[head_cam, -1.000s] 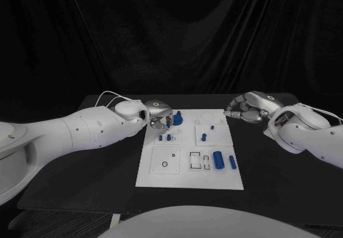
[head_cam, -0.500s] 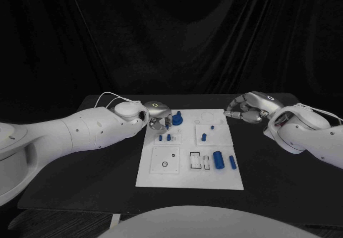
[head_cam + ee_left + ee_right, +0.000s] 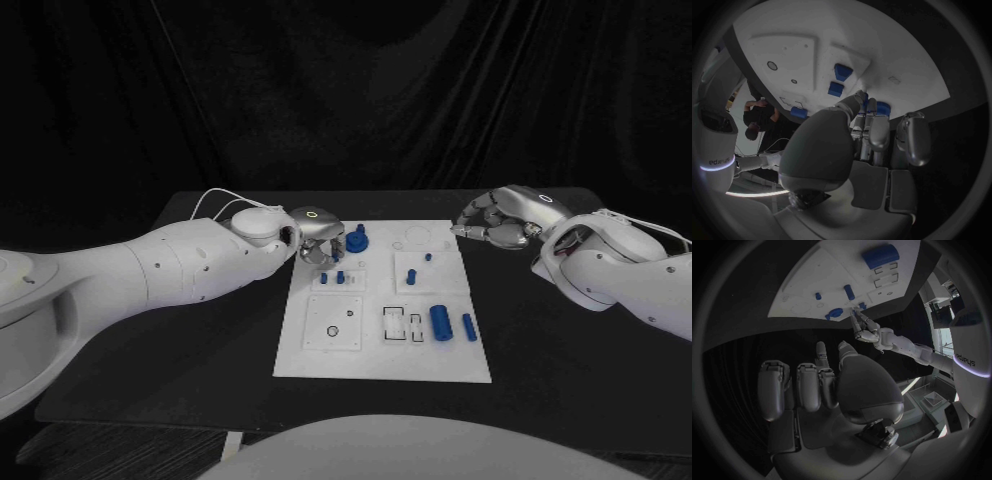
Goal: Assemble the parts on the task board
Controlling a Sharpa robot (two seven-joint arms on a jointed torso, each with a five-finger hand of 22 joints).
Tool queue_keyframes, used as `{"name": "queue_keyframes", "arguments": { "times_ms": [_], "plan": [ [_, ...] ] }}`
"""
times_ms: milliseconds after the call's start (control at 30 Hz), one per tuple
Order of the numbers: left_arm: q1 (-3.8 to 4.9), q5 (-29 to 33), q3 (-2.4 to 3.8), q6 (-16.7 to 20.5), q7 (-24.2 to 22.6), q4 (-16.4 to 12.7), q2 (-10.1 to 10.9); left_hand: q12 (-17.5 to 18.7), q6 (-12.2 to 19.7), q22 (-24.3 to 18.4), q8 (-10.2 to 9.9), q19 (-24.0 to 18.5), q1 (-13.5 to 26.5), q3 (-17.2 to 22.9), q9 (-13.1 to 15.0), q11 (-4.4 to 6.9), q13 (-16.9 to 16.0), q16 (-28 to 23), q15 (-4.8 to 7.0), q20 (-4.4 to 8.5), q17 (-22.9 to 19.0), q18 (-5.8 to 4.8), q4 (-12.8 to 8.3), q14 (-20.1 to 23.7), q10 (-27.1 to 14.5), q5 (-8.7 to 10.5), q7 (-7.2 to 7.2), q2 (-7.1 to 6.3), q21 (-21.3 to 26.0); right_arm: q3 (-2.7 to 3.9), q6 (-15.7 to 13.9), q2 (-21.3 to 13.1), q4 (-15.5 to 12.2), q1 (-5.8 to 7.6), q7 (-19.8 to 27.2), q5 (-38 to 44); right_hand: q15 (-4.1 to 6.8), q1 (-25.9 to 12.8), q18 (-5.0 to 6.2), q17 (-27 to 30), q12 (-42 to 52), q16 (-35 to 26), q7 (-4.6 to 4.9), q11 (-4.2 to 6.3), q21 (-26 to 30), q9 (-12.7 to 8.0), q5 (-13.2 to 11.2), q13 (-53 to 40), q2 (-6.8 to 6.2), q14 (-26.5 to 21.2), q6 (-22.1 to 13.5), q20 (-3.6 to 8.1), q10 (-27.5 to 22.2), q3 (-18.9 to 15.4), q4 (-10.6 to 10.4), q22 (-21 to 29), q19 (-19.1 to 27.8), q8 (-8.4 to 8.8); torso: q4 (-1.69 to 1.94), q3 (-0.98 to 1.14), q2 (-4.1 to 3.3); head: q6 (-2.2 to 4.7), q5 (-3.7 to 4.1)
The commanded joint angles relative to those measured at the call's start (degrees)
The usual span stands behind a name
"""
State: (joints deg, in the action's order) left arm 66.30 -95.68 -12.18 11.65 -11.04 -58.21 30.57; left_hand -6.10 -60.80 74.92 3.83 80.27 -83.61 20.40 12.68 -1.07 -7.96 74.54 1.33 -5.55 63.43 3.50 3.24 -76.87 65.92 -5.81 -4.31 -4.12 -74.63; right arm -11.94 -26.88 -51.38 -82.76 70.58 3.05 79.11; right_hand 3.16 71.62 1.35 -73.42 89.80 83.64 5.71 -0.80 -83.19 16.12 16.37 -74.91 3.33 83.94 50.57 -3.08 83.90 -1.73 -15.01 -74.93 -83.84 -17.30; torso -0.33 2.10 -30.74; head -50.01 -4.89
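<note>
Over the last second almost nothing has shifted: your left hand stays at the task board's far left corner with its fingers holding a small blue piece beside the blue round part, so that placement looks unfinished. The left wrist view shows fingertips at the small piece, with the round part beyond them. Your right hand hangs off the far right corner, fingers loosely curled on nothing.
</note>
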Motion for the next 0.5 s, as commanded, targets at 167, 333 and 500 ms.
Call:
{"name": "queue_keyframes", "arguments": {
  "times_ms": [167, 333, 500],
  "plan": [
    [-0.40, 0.0, 0.04, -0.2, -0.2, 0.3, -0.5, 0.3, 0.4, 10.3, 0.0, -0.4, -0.6, 0.1, -0.1, -0.01, 0.0, -0.2, -0.05, 0.11, 0.0, 0.08, 0.0, 0.3, -0.3, -0.24, 0.20, -0.06, 0.2, 0.04, 0.3, -0.1, -0.2, -0.15, -0.6, 0.1, -0.34, 0.1, 0.58, 0.1, 0.2, -0.3, 0.04, -0.36, 0.4, -0.1, 0.1, -15.1, 0.39, 3.2, 0.3, -0.35, 6.1, 0.1, -0.1, -12.5, -2.8, 0.11, -0.02, 0.01, -0.02, 0.01, 0.01],
    [-0.59, 0.0, 0.04, 0.0, -0.4, 0.5, -0.8, 0.3, 0.4, 10.3, 0.0, -0.4, -0.6, 0.1, -0.1, -0.02, 0.0, -0.2, -0.04, 0.11, 0.0, 0.07, 0.0, 0.3, -0.3, -0.27, 0.19, -0.06, 0.2, 0.04, 0.3, -0.2, -0.3, -0.16, -0.6, 0.1, -0.34, 0.1, 0.58, 0.1, 0.2, -0.3, 0.03, -0.36, 0.3, -0.1, 0.1, -15.1, 0.40, 3.2, 0.4, -0.35, 6.1, 0.1, -0.1, -12.5, -2.8, 0.11, -0.04, 0.02, -0.02, 0.01, 0.05],
    [-0.68, 0.0, 0.04, 0.2, -0.4, 0.4, -0.9, 0.2, 0.3, 10.3, 0.0, -0.4, -0.6, 0.1, -0.1, -0.05, 0.0, -0.2, -0.05, 0.10, 0.0, 0.05, 0.0, 0.3, -0.2, -0.31, 0.15, -0.01, 0.2, 0.04, 0.3, -0.1, -0.2, -0.17, -0.6, 0.1, -0.32, 0.2, 0.58, 0.1, 0.2, -0.3, 0.00, -0.34, 0.4, 0.0, 0.1, -15.1, 0.43, 3.2, 0.5, -0.34, 6.1, 0.1, -0.1, -12.5, -2.8, 0.05, -0.03, 0.02, 0.00, 0.01, 0.01]
  ]
}}
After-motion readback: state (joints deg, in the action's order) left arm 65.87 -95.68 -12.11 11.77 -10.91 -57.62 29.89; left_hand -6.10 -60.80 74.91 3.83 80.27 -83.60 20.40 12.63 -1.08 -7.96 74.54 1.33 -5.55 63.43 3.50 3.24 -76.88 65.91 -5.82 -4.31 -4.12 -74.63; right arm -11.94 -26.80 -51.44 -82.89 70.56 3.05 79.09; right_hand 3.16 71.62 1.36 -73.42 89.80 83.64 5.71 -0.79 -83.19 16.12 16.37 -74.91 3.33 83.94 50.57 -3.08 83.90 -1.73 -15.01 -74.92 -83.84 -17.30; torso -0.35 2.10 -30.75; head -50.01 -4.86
